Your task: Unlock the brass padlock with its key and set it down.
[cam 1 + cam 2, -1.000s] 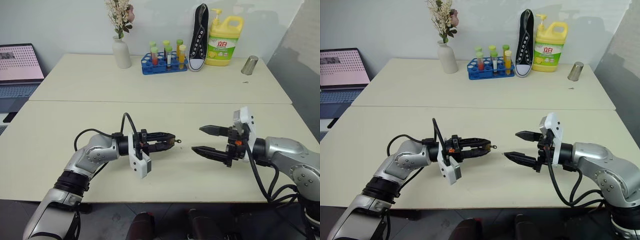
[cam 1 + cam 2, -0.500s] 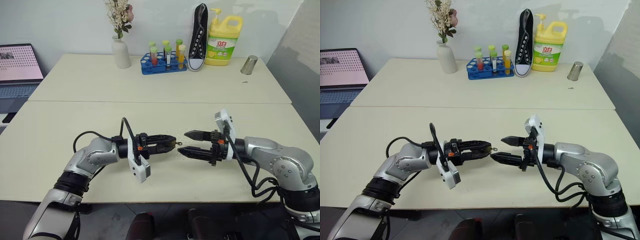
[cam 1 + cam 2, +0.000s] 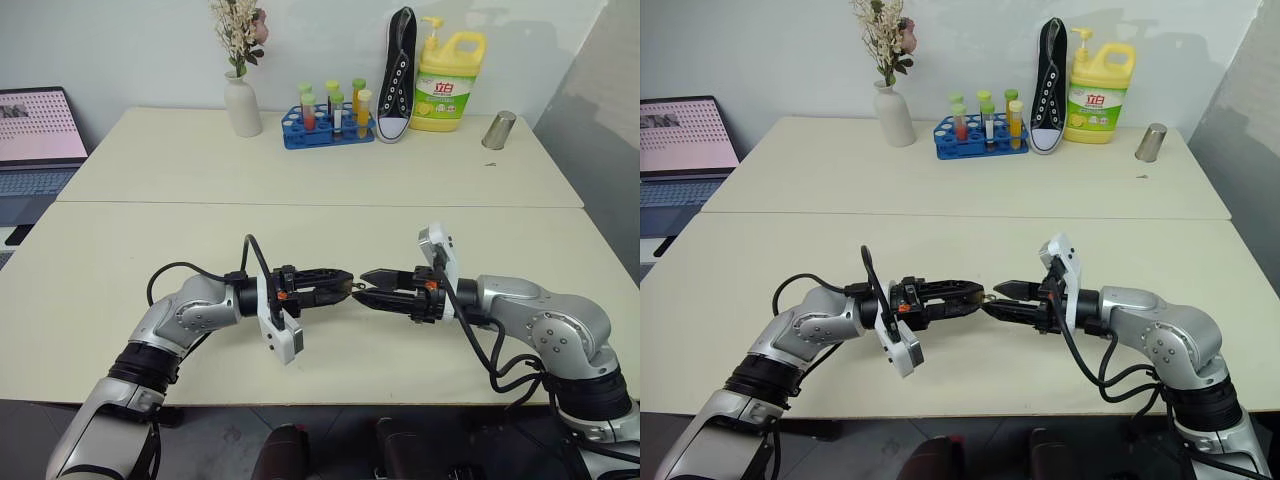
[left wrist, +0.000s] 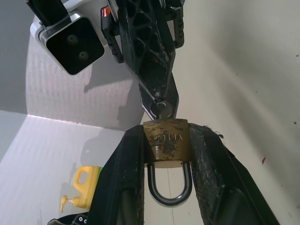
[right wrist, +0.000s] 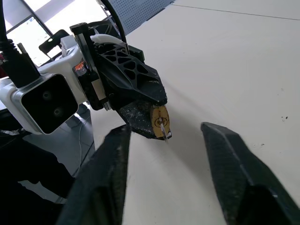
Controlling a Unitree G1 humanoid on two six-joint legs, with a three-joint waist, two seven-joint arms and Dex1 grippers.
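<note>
Surface: cream table [image 3: 300, 170]; we work just above its near edge.
Padlock [image 4: 166, 142]: clamped in our left gripper [image 3: 343, 282], keyhole outward so the key [image 5: 162, 131] is reachable.
Right gripper [image 3: 366, 280]: fingers apart in its wrist view, flanking the key; grasp unconfirmed.

In both head views only a bit of the brass padlock [image 4: 166, 142] shows between the left gripper [image 3: 340, 283] and the right gripper [image 3: 372, 286], whose tips nearly meet there. Seen from the left wrist, the padlock's flanks are hidden by the left gripper's fingers [image 4: 130, 168], and the key [image 4: 162, 106] standing in the padlock shows just a small silvery head, the rest lost against the right gripper's dark tip. Whether the right gripper grips the key cannot be told. From the right wrist, one face of the padlock shows; its shackle is hidden behind the left gripper.
</note>
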